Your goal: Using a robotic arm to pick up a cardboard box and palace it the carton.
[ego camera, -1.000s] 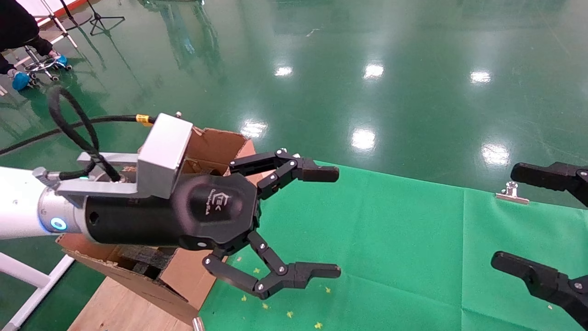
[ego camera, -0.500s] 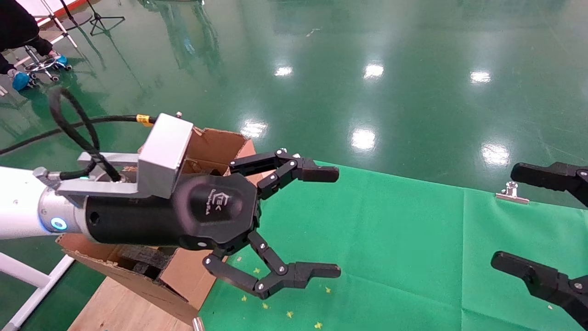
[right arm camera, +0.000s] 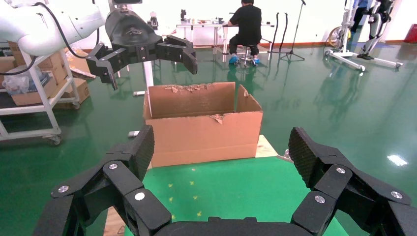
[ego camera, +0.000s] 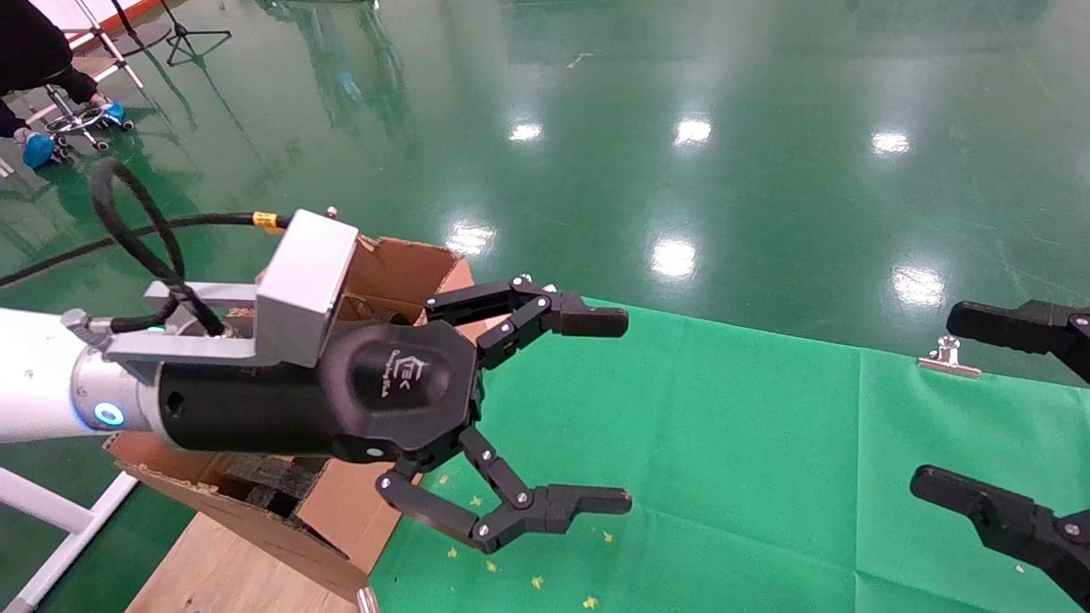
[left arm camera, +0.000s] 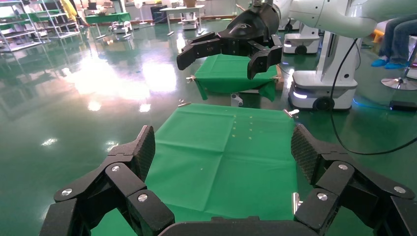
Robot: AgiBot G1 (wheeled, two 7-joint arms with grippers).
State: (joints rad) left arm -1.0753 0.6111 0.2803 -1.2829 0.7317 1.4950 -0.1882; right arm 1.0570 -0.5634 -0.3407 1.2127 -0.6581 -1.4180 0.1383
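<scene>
The carton [ego camera: 400, 264] is sitting at the left of the head view, mostly hidden behind the robotic arm [ego camera: 34, 387], with black foam [ego camera: 268, 481] showing inside at lower left. The small cardboard box is appearing in none of the views. The left gripper [ego camera: 609, 409] is hanging over the green cloth [ego camera: 749, 460] at frame centre, its fingers spread wide and holding nothing. The right gripper [ego camera: 941, 404] is poking in at the right edge, likewise spread and gripping nothing.
</scene>
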